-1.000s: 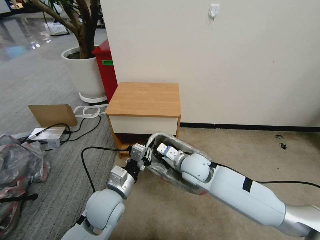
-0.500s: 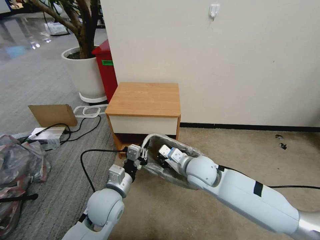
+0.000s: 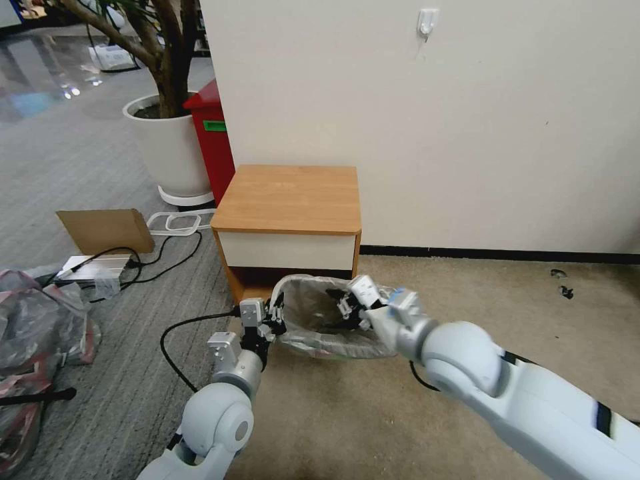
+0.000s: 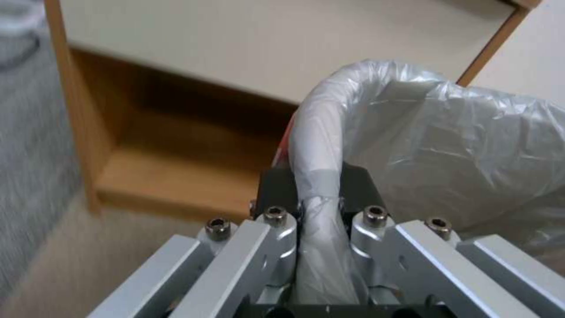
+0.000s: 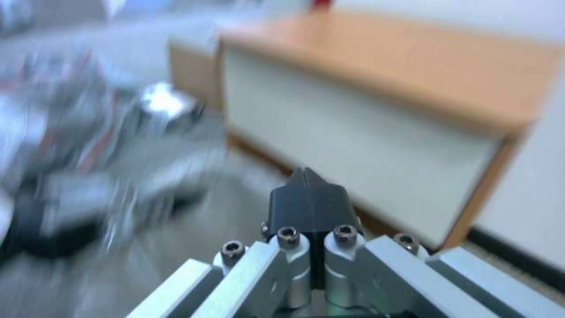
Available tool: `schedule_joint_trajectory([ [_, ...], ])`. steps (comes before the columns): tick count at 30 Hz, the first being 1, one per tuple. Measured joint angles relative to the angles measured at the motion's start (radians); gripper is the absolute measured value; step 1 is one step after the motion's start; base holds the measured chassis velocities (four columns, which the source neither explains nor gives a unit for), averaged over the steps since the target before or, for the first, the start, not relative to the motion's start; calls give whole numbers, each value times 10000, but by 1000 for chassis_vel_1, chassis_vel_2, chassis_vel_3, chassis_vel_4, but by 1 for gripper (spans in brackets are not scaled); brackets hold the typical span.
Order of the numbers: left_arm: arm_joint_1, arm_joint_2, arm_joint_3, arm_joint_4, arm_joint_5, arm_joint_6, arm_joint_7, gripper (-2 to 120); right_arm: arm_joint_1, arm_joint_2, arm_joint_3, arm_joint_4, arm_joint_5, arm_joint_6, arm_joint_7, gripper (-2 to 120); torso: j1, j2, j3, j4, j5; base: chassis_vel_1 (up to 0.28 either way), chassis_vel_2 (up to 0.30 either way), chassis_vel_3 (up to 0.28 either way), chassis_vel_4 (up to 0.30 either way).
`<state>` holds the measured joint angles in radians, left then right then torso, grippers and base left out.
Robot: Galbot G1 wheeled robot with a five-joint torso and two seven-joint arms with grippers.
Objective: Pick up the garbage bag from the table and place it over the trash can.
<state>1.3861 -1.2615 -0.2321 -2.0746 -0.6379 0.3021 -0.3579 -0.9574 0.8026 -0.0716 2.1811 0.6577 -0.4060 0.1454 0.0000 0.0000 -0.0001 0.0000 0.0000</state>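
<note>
Garbage bag (image 3: 320, 320): lower centre of the head view, draped over the trash can (image 3: 283, 288) on the carpet just in front of the table (image 3: 290, 200).
Left gripper (image 3: 272, 319): clenched on the bag-covered rim at the can's left edge; wrist view shows plastic pinched between its pads (image 4: 276, 185).
Right gripper (image 3: 348, 308): above the can's right side, pads pressed together, grasping nothing.

Even, soft indoor light fills the head view, with glare on the glossy floor (image 3: 47, 80) far beyond the left claw (image 3: 275, 319). The right arm is smeared by motion. In the right wrist view everything past the right claw (image 5: 310, 194) is blurred, the bench (image 5: 377, 110) included. The left wrist view is soft, the garbage bag (image 4: 447, 141) beside that claw showing pale highlights.
</note>
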Motion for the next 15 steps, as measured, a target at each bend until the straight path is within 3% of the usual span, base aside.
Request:
schedule_joint_trajectory([
  [1,0,0,0,0,0,0,0,7,0,0,0,0,0,0,0,0,0,0,0,0,0,0,0,0,0],
  [4,299,-121,137,-119,-520,20,-378,7,-1018,546,1153,191,-295,849,1406,3,0,0,0,2,0,0,0,0,0],
  [6,393,-139,211,-171,-612,26,-493,7,-1330,761,1524,206,-487,961,1584,7,0,0,0,3,2,0,0,0,0],
  [9,855,-157,585,-398,-702,35,-843,7,-2921,1773,3167,248,-2036,1383,1734,22,0,1,0,-1,2,0,0,0,0],
  [15,1314,-95,884,-502,-447,39,-979,7,-4602,2708,4363,449,-3176,1831,1740,39,1,2,-1,-1,0,0,0,0,0],
])
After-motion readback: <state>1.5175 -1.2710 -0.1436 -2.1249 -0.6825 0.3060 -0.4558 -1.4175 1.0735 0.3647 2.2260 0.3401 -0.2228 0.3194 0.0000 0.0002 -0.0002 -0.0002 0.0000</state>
